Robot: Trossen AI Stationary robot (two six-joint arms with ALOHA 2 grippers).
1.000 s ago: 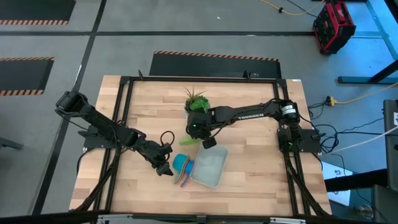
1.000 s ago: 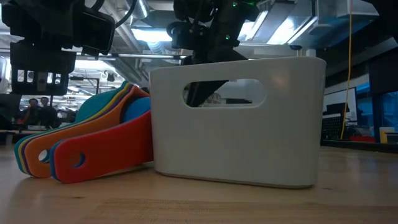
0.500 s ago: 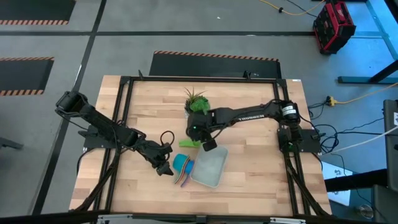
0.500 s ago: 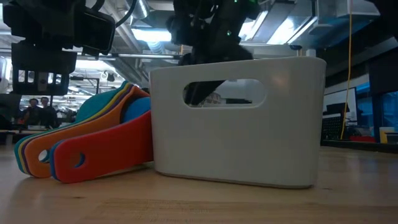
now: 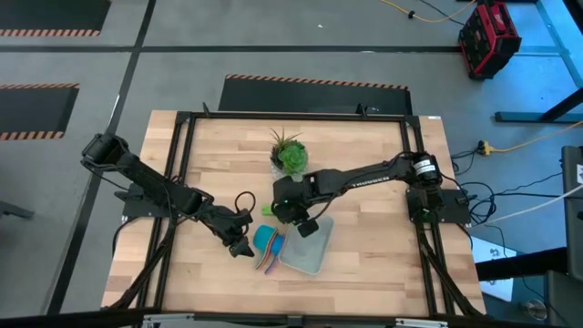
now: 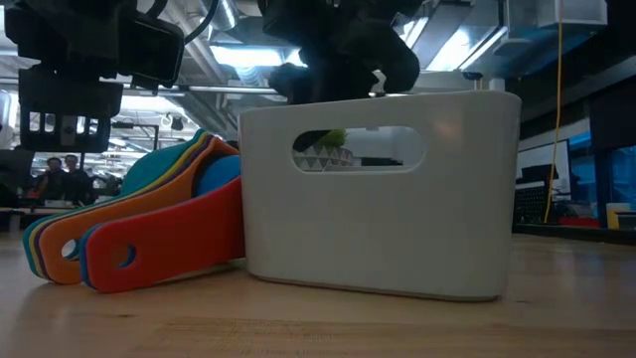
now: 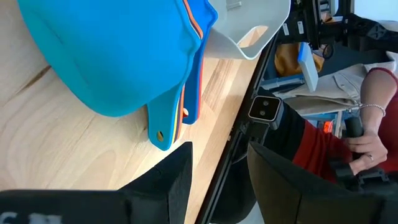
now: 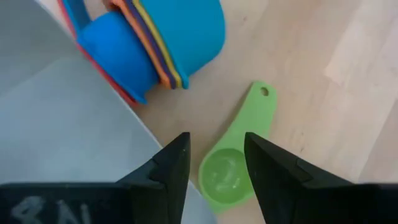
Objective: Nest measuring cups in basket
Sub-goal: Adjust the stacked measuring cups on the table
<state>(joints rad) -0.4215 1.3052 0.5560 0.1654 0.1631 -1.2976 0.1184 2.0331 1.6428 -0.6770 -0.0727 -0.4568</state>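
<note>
Several nested measuring cups point(image 5: 267, 244), teal outermost, lie on their side on the table and lean against the basket's left outer wall point(image 6: 159, 239). The pale basket point(image 5: 308, 248) stands on the table to their right. One green cup point(image 8: 231, 163) lies bowl up on the wood just beyond the stack point(image 5: 266, 210). My right gripper point(image 8: 216, 142) is open and hovers above the green cup at the basket's far left corner point(image 5: 303, 224). My left gripper point(image 7: 221, 155), open, waits just left of the nested cups point(image 5: 241, 244).
A white pot with a green plant point(image 5: 290, 157) stands beyond the right arm, toward the far edge. A black frame point(image 5: 182, 164) runs around the table. A person's hand and red sleeve point(image 7: 364, 143) show past the table's edge in the left wrist view.
My right gripper has moved toward the table's near edge, over the green cup and the basket's far corner. In the low view, its dark finger no longer shows through the basket's handle cutout; the plant shows there instead. The cups and basket have stayed put.
</note>
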